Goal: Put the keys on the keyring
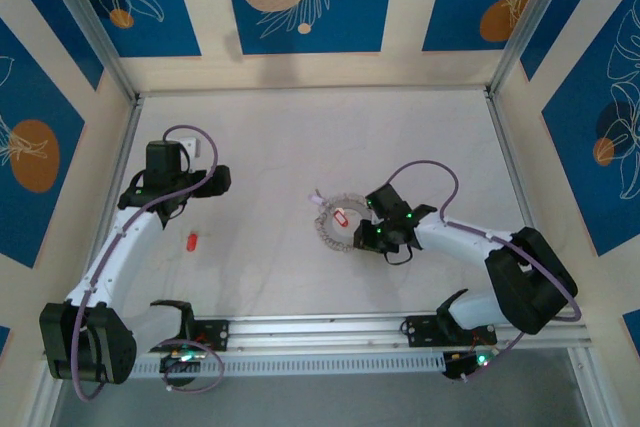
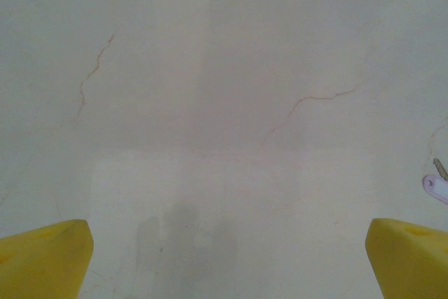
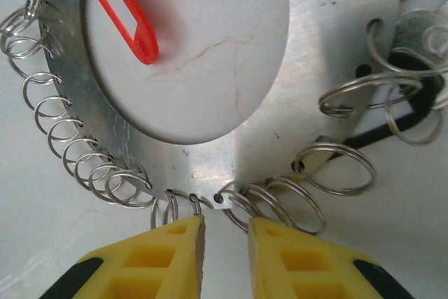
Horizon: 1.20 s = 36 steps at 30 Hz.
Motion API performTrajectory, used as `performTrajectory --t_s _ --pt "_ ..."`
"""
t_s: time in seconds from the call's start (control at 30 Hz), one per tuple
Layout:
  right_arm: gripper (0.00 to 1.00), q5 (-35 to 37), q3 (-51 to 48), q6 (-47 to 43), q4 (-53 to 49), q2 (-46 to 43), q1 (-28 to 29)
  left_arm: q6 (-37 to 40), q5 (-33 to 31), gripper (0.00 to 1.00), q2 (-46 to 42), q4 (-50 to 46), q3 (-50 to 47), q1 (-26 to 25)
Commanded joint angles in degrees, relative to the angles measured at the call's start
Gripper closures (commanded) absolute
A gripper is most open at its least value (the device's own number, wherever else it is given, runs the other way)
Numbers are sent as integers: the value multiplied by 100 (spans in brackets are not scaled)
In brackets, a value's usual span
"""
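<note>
Where the keyring [image 1: 325,238] lies: frame centre, top view; our right fingers [image 3: 175,257] at its rim, narrowly parted, empty.
Left fingers [image 2: 42,257]: wide open over bench [image 2: 224,103].
Risk: we snag the loops [image 3: 112,183], dragging the keyring.

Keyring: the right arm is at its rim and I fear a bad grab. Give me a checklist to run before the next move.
1. Right fingers at the keyring rim: ok, tips just short of the plate.
2. Gap between them empty: ok, narrow, nothing in it.
3. Red-tagged key attached: cannot tell; it lies across the opening.
4. Loose red key threaded: not ok, lies apart on the table.
5. Left fingers ready: ok, wide apart.
</note>
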Motion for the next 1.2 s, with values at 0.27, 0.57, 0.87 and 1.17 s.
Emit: performTrajectory --t_s 0.27,0.57,0.87,1.17 --pt "75 34 109 -400 47 282 -9 -1 91 0 -10 -63 133 -43" --pt "72 205 182 -608 43 373 26 -17 35 0 -48 -13 88 -41" --pt "75 -178 -75 -811 660 394 -119 -36 54 0 -65 33 48 -41" --pt "85 -412 -250 -885 835 249 -211 -11 113 0 -27 -30 99 -41"
